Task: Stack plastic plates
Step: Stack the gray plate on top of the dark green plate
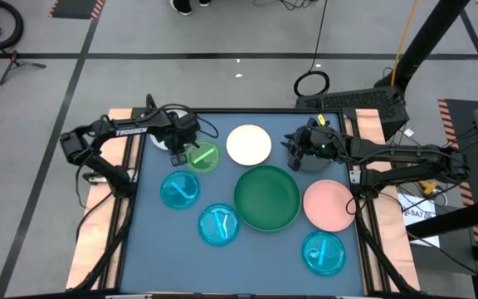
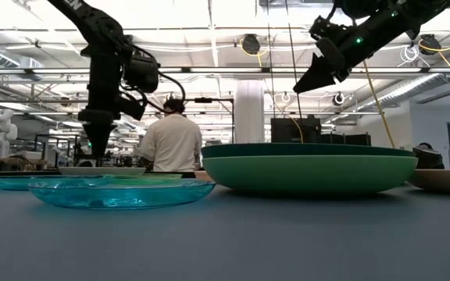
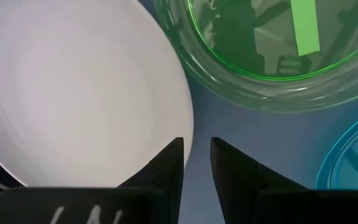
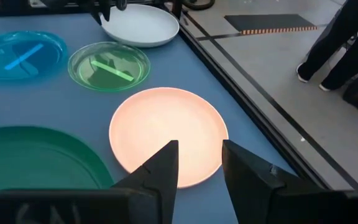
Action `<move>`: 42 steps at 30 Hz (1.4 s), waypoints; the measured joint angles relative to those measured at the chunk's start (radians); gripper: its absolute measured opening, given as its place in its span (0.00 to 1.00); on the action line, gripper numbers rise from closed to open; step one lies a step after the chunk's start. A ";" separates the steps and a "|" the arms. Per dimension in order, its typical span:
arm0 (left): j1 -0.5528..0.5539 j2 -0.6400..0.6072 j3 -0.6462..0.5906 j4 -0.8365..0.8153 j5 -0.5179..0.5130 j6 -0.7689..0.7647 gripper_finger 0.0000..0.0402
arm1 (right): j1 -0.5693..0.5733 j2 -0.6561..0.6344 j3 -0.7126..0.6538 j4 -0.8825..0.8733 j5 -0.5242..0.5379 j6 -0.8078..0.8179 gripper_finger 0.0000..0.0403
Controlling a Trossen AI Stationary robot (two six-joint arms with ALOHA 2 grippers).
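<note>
Plates lie flat on the blue table. A large green plate sits in the middle, with a cream-white plate beyond it and a pink plate to its right. Toward the left lie a lime plate and a pale plate. My left gripper points down beside the pale plate's rim, narrowly open, with bare table showing between its fingers. My right gripper is open and raised near the cream-white plate. A grey round shape shows partly under it.
Three translucent cyan plates lie at the table's left, near middle and near right. Wooden rails run along both table sides. A person stands in the room beyond the table. Bare table lies along the near left edge.
</note>
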 joint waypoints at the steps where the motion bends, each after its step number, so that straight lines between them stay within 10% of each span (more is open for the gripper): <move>1: 0.000 0.000 0.000 0.000 0.000 0.015 0.22 | 0.000 0.000 0.000 0.000 0.000 -0.002 0.29; 20: 0.004 0.000 0.000 0.014 0.000 0.117 0.21 | 0.000 0.000 0.000 0.000 0.000 -0.004 0.29; 30: 0.007 0.000 0.000 0.014 0.000 0.112 0.02 | 0.000 0.000 0.000 0.000 0.000 -0.004 0.29; 42: 0.006 0.000 0.000 0.014 0.036 0.060 0.25 | 0.000 0.000 0.000 0.000 0.000 -0.003 0.29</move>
